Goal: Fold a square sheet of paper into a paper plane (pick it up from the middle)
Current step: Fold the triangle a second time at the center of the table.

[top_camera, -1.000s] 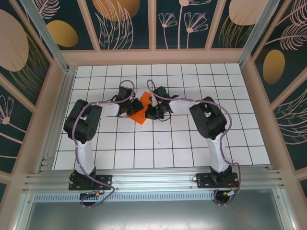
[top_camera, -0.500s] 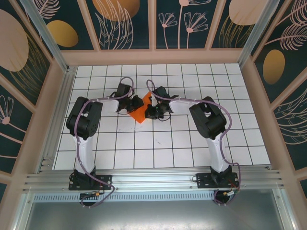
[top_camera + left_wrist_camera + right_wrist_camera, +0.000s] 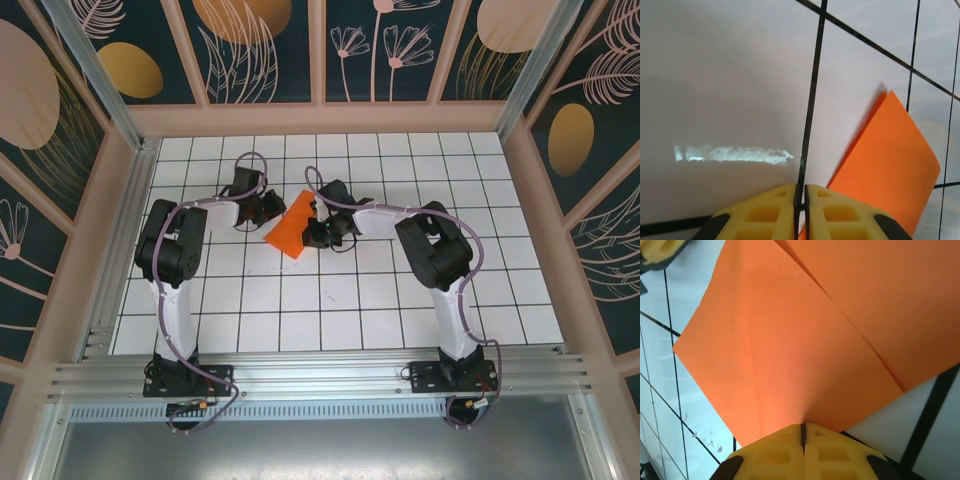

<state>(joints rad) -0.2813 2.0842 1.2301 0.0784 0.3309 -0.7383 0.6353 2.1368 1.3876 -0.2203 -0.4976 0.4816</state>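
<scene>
Grid table (image 3: 380, 290), creased folded orange paper (image 3: 288, 232)

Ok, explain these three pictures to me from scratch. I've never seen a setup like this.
These are two robot arms bolted to a white gridded table. The wide picture is taken from above and behind them, with the left arm on the left and the right arm on the right. The other two pictures come from a small camera on each wrist, looking out past that arm's own pincer. Between the arms is a partly folded orange sheet of paper. The right gripper is shut on one edge of it. The left gripper is slightly open; it sits beside the paper and appears to hold nothing.
</scene>
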